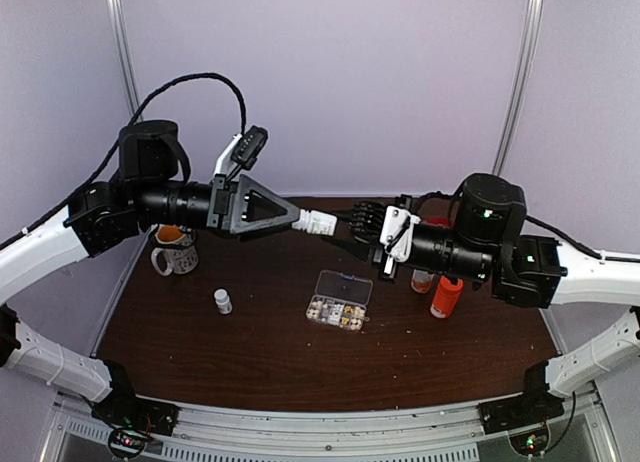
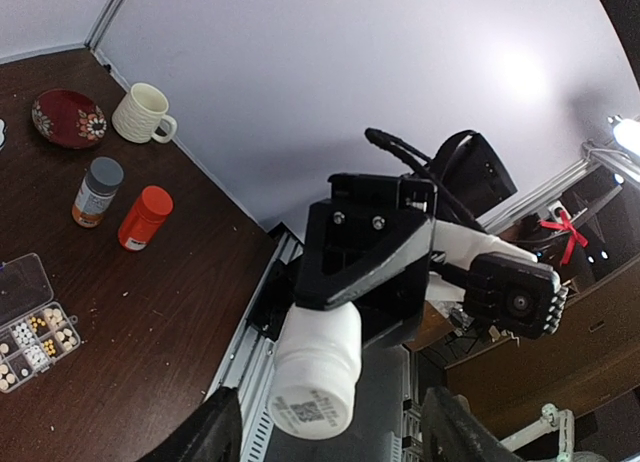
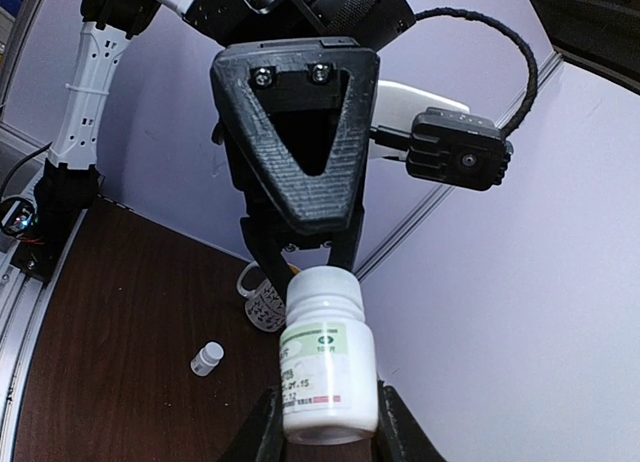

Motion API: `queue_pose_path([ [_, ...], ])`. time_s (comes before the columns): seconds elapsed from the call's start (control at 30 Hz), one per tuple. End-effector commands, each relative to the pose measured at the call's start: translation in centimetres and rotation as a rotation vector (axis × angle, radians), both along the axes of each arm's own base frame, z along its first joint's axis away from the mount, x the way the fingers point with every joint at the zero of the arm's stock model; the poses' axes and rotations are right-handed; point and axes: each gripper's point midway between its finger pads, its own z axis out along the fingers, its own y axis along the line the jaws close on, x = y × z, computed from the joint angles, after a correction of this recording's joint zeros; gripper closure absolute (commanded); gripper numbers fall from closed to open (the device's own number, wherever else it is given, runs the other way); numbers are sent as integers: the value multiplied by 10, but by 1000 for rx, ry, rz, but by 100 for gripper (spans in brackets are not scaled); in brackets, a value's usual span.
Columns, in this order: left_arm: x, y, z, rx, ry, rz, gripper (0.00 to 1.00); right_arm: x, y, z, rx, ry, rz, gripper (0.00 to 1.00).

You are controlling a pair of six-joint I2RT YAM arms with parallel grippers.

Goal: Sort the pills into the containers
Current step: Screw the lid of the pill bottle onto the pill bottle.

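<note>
A white pill bottle (image 1: 320,222) hangs in mid-air between both arms, high above the table. My right gripper (image 3: 325,427) is shut on its labelled body (image 3: 330,367). My left gripper (image 2: 335,427) faces the capped end (image 2: 312,382); its fingers (image 2: 215,427) stand apart on either side of the cap without touching it, so it is open. The clear pill organizer, the container (image 1: 340,300), lies on the table below with its lid open. Pale pills (image 2: 42,327) fill several of its compartments.
A tiny white bottle (image 1: 222,301) stands left of the organizer. An orange bottle (image 1: 446,297) and a grey-capped bottle (image 1: 422,280) stand to its right. A patterned mug (image 1: 175,252) sits at the left; a cream mug (image 2: 145,114) and red plate (image 2: 68,118) at the far right.
</note>
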Motion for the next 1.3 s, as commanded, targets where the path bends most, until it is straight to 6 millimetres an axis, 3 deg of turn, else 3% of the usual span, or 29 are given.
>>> queue_pose_path([
  [0.0, 2, -1, 3, -5, -18, 9, 36, 3, 0, 13, 23, -8, -22, 100],
  [0.27, 2, -2, 1, -1, -17, 1, 57, 3, 3, 9, 6, -3, -22, 100],
  [0.53, 3, -1, -3, 15, -16, 6, 67, 4, 5, 7, -6, 8, -22, 100],
  [0.7, 3, -3, -4, 19, -18, -4, 87, 3, 6, 7, -9, 21, -19, 100],
  [0.87, 4, -5, -8, 35, -54, -10, 96, 2, 8, 11, 5, 79, -9, 100],
  [1.03, 3, -5, -2, 25, -196, -29, 100, -6, 11, 21, 43, 254, 41, 100],
  [1.27, -18, -9, 9, -25, -651, -146, 100, -34, 15, 37, 80, 581, 230, 100],
])
